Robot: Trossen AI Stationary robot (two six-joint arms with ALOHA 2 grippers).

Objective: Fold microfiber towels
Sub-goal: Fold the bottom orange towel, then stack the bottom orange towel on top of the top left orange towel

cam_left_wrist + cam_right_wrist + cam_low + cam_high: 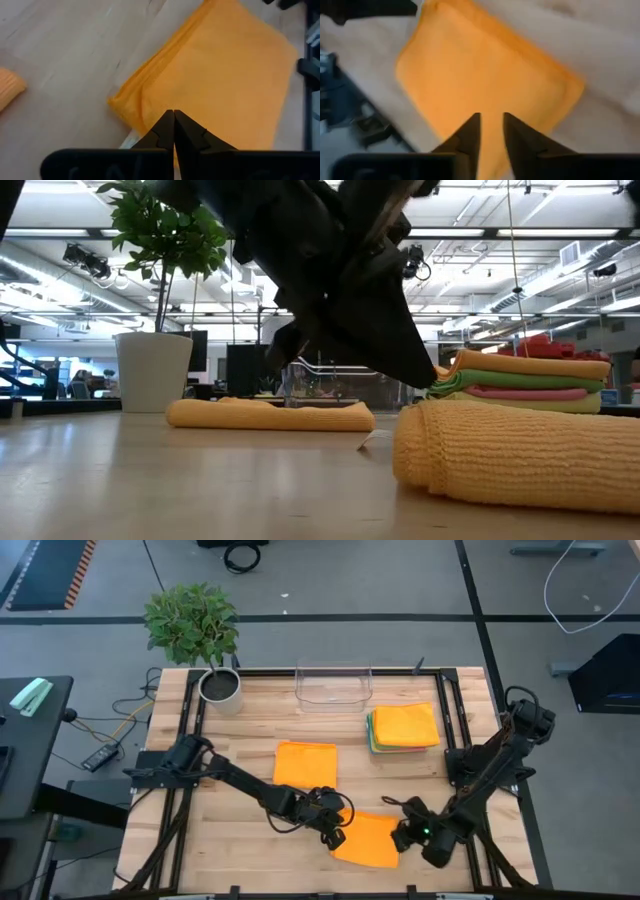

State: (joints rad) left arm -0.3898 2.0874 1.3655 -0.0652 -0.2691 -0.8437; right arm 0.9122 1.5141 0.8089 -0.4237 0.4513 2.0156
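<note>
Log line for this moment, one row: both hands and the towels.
left hand: shut, at folded orange towel | right hand: open, at its other edge | second orange towel: mid-table | towel stack: far right

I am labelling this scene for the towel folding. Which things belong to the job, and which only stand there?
Job:
- orange towel at the front
- folded orange towel
- stack of towels

Just there:
- potted plant
- clear bin

Two black jointed arms; right wrist green light; tapered dark jaws.
</note>
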